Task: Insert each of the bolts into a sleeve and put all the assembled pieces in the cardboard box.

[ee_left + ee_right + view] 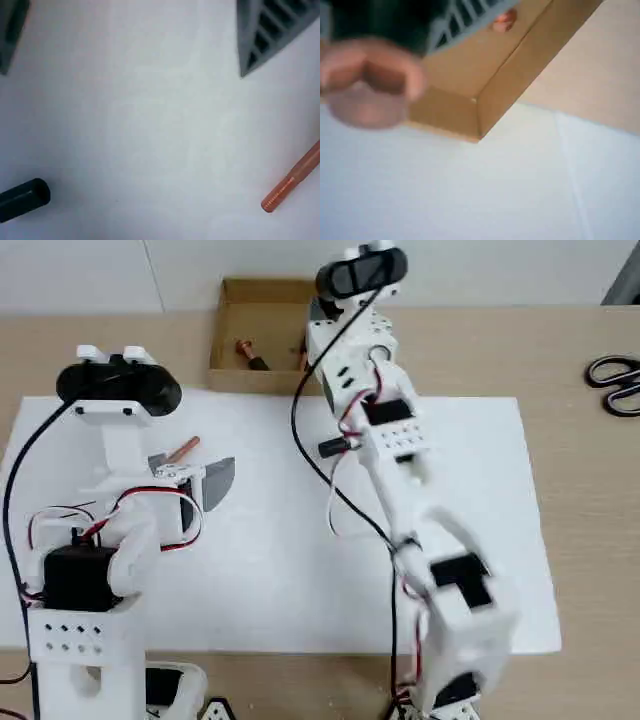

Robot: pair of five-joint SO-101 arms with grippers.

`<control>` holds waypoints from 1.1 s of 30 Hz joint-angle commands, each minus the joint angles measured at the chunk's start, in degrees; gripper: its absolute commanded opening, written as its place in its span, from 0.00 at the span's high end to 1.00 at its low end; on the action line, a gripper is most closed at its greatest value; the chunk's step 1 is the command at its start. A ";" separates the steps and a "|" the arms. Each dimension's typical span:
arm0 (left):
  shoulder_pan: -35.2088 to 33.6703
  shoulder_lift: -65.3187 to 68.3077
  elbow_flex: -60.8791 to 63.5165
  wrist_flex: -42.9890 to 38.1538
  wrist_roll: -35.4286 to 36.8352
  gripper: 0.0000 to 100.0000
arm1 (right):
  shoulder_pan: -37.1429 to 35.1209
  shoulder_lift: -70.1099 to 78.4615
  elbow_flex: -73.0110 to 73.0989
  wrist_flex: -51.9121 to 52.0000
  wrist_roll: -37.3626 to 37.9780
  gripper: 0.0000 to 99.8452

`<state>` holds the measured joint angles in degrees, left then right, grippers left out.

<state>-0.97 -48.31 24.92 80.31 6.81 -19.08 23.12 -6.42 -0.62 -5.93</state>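
Left wrist view: sleeve (22, 197), bolt (292, 182), left jaws spread. Right wrist view: right jaws pinch a blurred copper piece (367, 82) by the box (520, 65).

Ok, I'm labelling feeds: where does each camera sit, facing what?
High view: fixed above the table, looking down on both arms.
Left wrist view: on left arm, faces white sheet; open left hand at edges.
Right wrist view: on right arm, faces cardboard box corner; right hand close up.
Shared: copper bolt, high and left wrist views.
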 commanded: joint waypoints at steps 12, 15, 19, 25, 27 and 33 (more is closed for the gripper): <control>0.00 -0.88 2.07 -2.64 -0.35 0.72 | -3.12 21.23 -19.69 -6.90 0.53 0.96; 0.09 -0.88 2.07 -2.64 -0.35 0.72 | -3.21 22.46 -19.87 -3.74 0.53 0.85; 0.09 -0.88 2.07 -2.64 -0.35 0.72 | -3.21 24.13 -19.87 -2.59 0.53 0.81; 0.09 -0.88 2.07 -2.64 -0.35 0.72 | -3.21 24.04 -20.57 -2.51 0.53 0.80; 0.09 -0.88 2.07 -2.46 -0.35 0.72 | -3.21 23.43 -20.92 -2.24 0.62 0.80; 0.09 -0.88 2.07 -2.37 -0.35 0.72 | -1.63 18.51 -20.92 2.95 0.44 0.81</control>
<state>-0.97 -48.31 27.21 79.08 6.73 -21.89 47.82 -24.44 -0.88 -5.85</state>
